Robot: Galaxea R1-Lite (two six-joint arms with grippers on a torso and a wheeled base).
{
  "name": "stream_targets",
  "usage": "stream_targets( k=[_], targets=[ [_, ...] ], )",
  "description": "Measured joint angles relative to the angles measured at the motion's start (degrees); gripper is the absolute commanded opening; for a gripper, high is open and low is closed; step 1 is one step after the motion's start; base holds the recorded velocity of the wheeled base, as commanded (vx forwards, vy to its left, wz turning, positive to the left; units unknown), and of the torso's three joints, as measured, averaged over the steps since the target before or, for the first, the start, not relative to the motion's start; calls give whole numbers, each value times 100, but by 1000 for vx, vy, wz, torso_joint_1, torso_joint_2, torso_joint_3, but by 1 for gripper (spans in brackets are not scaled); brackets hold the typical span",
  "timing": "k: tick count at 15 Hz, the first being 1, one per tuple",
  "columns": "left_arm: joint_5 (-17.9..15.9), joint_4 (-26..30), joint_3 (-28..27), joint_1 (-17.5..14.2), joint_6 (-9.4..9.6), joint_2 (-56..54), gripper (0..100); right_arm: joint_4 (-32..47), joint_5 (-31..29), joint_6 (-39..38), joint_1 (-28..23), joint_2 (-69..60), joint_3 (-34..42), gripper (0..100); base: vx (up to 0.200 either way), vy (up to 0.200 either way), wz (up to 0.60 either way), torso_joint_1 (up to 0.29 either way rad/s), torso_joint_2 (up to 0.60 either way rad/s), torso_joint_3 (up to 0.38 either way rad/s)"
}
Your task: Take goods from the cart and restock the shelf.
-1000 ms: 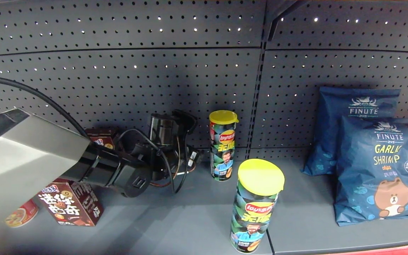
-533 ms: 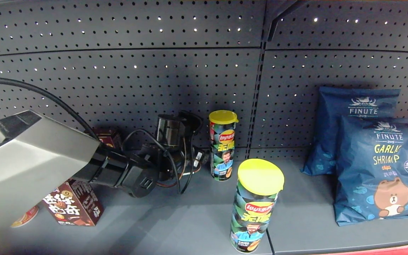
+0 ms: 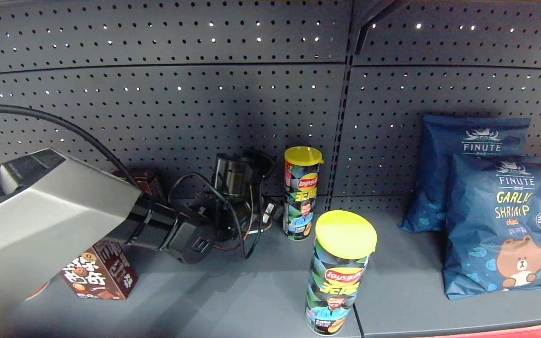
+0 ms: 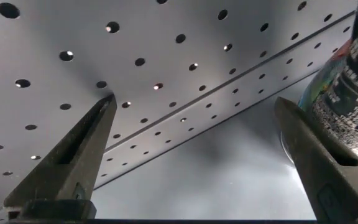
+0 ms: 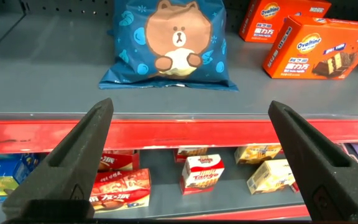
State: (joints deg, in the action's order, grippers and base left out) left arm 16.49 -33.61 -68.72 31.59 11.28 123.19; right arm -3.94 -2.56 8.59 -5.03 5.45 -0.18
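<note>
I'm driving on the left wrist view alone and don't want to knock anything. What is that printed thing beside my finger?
Observer: A yellow-lidded chip can, upright by the back panel, right next to your left gripper.
Operator: Anything else close?
Observer: A second can stands nearer the front of the shelf.
Operator: And the right gripper?
Observer: The right gripper is open and empty, facing a blue snack bag.

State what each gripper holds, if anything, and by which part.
Nothing is held: the left gripper is open beside a chip can, the right gripper open and empty.
</note>
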Motion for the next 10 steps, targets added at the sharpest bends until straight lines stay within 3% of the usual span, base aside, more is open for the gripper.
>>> stream_targets(
  k=[10],
  targets=[
    [204,0,207,28,-116,-257,100,123,245,115,-11,2,-17,100,0,0,0,0,0,0]
  ],
)
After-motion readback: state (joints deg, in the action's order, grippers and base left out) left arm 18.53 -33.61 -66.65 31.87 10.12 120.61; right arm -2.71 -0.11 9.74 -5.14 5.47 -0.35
